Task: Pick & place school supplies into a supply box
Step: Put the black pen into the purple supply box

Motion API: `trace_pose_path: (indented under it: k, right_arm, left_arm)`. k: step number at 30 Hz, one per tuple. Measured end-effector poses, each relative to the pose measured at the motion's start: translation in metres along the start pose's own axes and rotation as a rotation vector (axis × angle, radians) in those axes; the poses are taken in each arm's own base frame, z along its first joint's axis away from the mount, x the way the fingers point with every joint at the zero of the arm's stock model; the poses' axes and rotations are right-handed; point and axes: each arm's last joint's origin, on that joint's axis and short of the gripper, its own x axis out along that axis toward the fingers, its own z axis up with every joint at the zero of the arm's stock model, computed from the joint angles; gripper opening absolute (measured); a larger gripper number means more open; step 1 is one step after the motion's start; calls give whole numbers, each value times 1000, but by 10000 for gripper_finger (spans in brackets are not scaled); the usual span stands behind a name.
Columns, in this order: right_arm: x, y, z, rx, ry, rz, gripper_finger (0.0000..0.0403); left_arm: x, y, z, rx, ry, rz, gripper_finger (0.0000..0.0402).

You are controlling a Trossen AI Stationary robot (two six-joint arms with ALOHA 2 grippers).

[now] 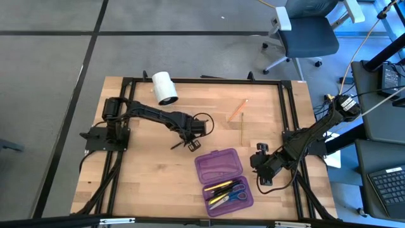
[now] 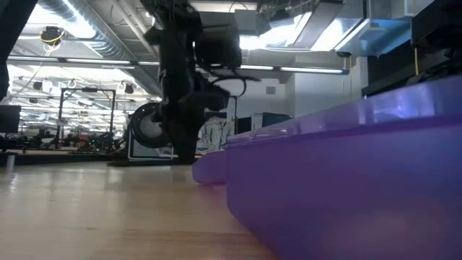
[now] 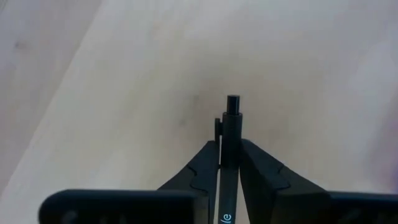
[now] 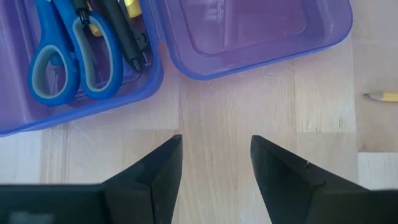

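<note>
Purple plastic fills the right part of the low view, where the supply box [image 2: 346,180] sits closest to the lens. From above I see this box [image 1: 223,180] lying open on the wooden table [image 1: 145,183], just beside my right gripper [image 1: 260,156] and a little past the fingertips of my left gripper [image 1: 188,145]. Its two hinged halves lie flat. One half holds blue-handled scissors [image 4: 71,53], a black pen [image 4: 124,37] and yellow supplies; the other half [image 4: 249,31] looks bare.

Left gripper: its fingers [image 3: 205,165] are clamped on a second black pen [image 3: 230,143], which stands out beyond the fingertips over bare wood. I see that gripper in the low view [image 2: 184,123] as a dark shape down near the table.

Right gripper [image 4: 214,168]: its fingers stand apart with nothing between them, pointing at the box from close by.

White roll [image 1: 164,87]: lies at the table's far edge, well behind the left arm.

Loose supplies, well apart from both grippers: an orange pencil [image 1: 238,109] and a thin wood-tone pencil [image 1: 243,128] on the far side of the table. A yellow pencil tip [image 4: 382,96] shows beside the box.
</note>
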Motion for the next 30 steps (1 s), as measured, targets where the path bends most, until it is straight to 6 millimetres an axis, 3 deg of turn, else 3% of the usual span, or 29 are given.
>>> trace_pose_path:
  k: [11, 20, 25, 30]
  right_arm:
    - [0, 0, 0, -4, 1, 0, 193]
    - [0, 0, 0, -8, 1, -1, 193]
    - [0, 0, 0, -9, 1, -1, 193]
    - [0, 0, 0, -9, 0, -1, 193]
  left_arm:
    - [-64, -54, 25, 67, -189, -177, 41]
    - [-110, -129, 20, 184, -480, -646, 40]
    - [-104, -164, 1, 255, -509, -759, 38]
    - [-80, -186, -11, 238, -497, -764, 41]
